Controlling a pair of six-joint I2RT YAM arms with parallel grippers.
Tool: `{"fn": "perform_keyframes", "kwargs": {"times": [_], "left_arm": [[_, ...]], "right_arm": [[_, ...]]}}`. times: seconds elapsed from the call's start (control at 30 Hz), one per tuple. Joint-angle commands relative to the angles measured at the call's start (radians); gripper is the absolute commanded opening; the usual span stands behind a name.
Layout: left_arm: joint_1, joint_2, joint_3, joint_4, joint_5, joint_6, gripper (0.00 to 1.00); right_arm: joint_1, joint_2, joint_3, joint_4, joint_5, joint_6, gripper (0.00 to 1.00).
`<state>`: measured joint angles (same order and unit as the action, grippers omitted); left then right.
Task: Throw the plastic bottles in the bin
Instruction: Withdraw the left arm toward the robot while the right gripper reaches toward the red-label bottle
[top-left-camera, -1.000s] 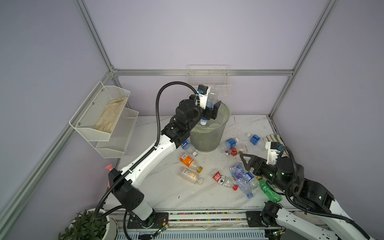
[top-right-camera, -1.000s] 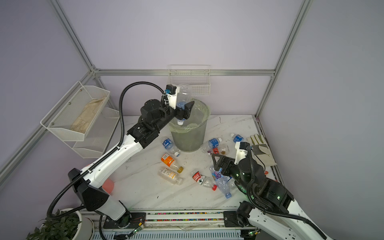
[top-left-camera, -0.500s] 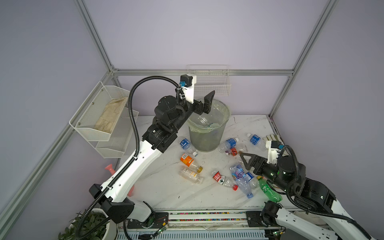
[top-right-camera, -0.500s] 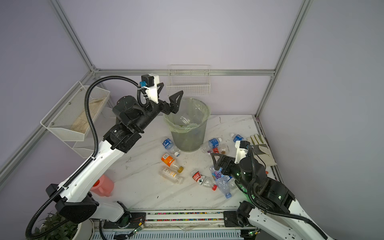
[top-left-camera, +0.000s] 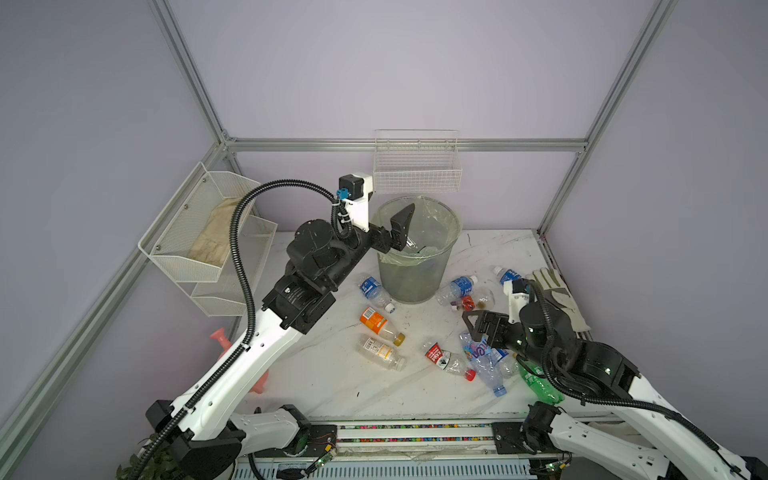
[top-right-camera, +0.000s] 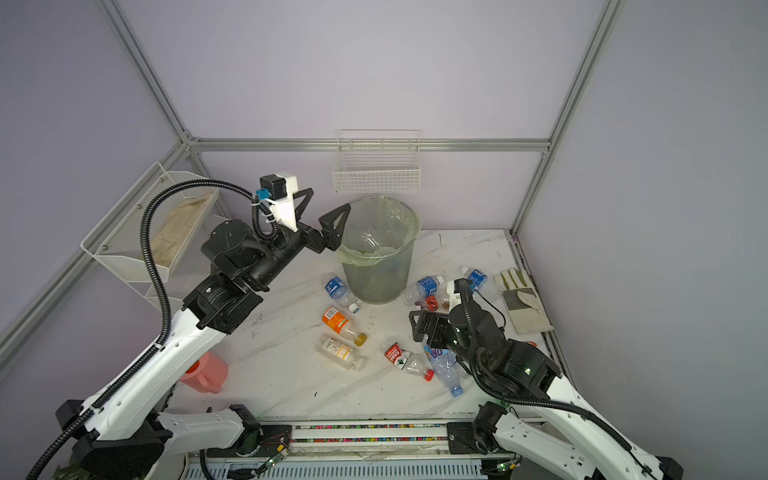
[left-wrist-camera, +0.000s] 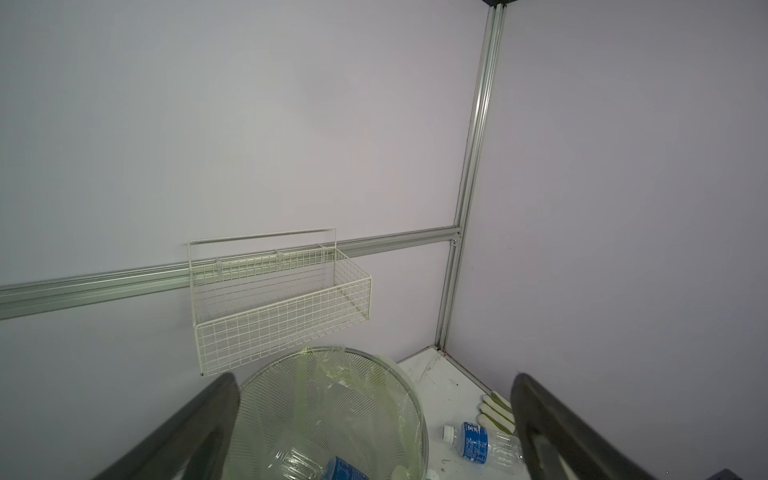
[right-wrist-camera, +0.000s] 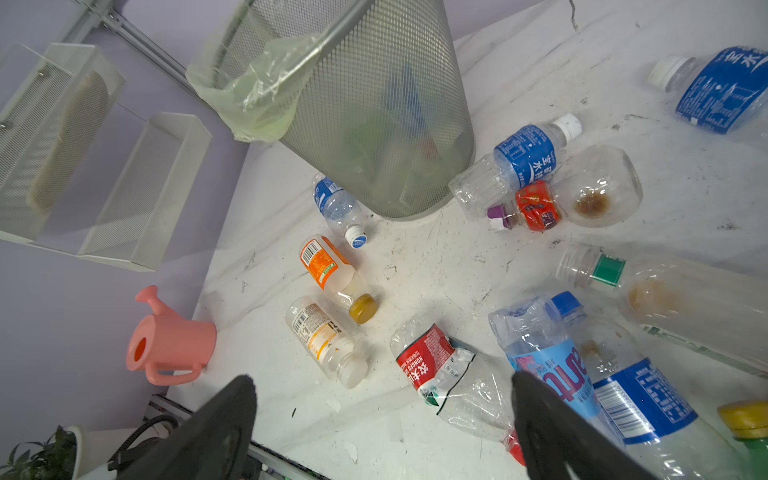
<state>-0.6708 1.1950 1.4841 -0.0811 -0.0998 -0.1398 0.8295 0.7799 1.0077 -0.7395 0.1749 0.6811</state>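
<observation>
Observer: Bin (top-left-camera: 419, 278) first. We log it upright near the middle of the tabletop's (top-left-camera: 332, 390) back edge, with at least two bottles inside: a blue-label bottle (left-wrist-camera: 340, 469) and a clear bottle (left-wrist-camera: 291, 459).

Recorder: Left gripper (top-right-camera: 328, 199)?

Observer: Well above rim height just beside the bin, fingers spread wide, nothing between them.

Recorder: Right gripper (top-left-camera: 478, 330)?

Observer: Low over bottles piled toward the front right corner, likewise spread and empty. In the right wrist view a crushed red-label bottle (right-wrist-camera: 436, 365) lies on the tabletop between its fingers.

Recorder: What do we put down as left?

Observer: About a dozen on the tabletop, by our count. Three lie off the bin's foot on the left-edge side, orange-label bottle (top-left-camera: 374, 322) among them. Three crowd its other side. One sits by the gloves (top-left-camera: 557, 291) near the right edge. The rest heap front right, green bottle (top-left-camera: 540, 384) included.

Recorder: So we judge it early: a few in, most out, neither arm carrying.
</observation>
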Motion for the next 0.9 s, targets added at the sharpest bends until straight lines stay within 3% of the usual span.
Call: {"fn": "perform_keyframes", "kwargs": {"times": [0.0,0.27,0.87], "left_arm": [[-0.008,-0.097,-0.091,0.035,-0.002,-0.059,1.00],[-0.015,-0.268,-0.263,-0.007,0.016,-0.068,1.00],[-0.017,-0.573,-0.609,-0.185,-0.040,-0.242,1.00]], "right_arm": [[-0.004,0.036,-0.009,-0.031,-0.020,-0.037,0.97],[-0.004,0.080,-0.058,-0.020,-0.036,-0.060,0.97],[0.012,0.175,-0.125,0.044,-0.067,-0.089,0.97]]}}
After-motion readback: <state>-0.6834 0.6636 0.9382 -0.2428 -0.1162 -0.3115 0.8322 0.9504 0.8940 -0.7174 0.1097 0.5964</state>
